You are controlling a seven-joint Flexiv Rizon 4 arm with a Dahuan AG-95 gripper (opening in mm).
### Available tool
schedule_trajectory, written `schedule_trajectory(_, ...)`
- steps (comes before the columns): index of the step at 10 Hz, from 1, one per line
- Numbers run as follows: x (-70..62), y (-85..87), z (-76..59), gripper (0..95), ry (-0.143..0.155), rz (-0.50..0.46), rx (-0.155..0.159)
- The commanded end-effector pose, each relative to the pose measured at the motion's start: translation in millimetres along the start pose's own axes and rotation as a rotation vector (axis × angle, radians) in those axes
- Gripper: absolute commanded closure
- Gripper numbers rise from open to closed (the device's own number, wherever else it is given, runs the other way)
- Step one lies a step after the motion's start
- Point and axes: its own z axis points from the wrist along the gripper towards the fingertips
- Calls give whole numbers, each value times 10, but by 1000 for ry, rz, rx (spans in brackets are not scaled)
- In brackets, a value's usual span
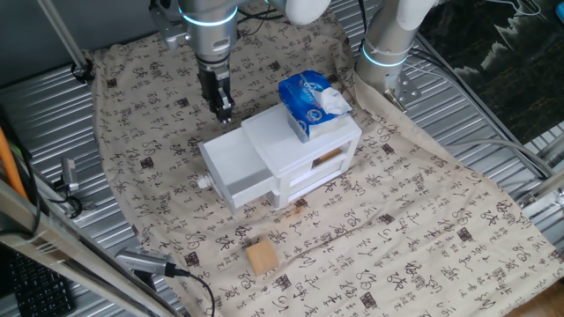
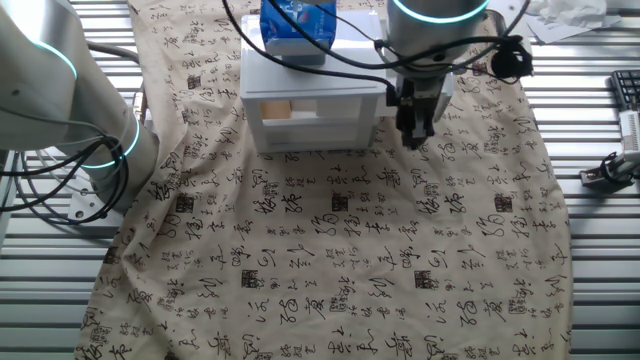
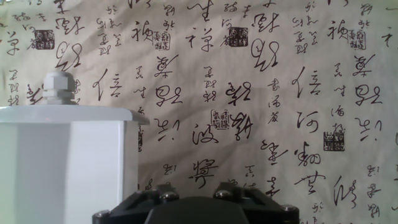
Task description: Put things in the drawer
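Note:
The small tan block point(image 1: 261, 256) lies on the patterned cloth in front of the white cabinet point(image 1: 308, 145), well away from my gripper. The upper drawer point(image 1: 233, 169) stands pulled out towards the front left, its round knob point(image 1: 204, 183) at the end. My gripper point(image 1: 223, 111) hangs just behind the pulled-out drawer, fingers together and holding nothing. In the other fixed view my gripper point(image 2: 415, 128) is at the cabinet's right side, and the block is out of view. The hand view shows the drawer's point(image 3: 62, 162) white front and its knob point(image 3: 59, 87) at the left; my fingertips are hidden there.
A blue-and-white tissue pack point(image 1: 310, 99) sits on top of the cabinet. The lower drawer is closed. A second robot base point(image 1: 388, 53) stands at the back right. The cloth point(image 1: 397, 229) covers a ridged metal table.

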Motion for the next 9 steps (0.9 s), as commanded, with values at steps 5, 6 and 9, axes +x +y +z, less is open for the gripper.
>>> schedule_trajectory(5, 17, -4, -6, 950, 23, 4, 1)
schedule_trajectory(6, 16, -4, -3, 950, 27, -1, 2)
schedule_trajectory(9, 19, 2, -26, 950, 33, -18, 10)
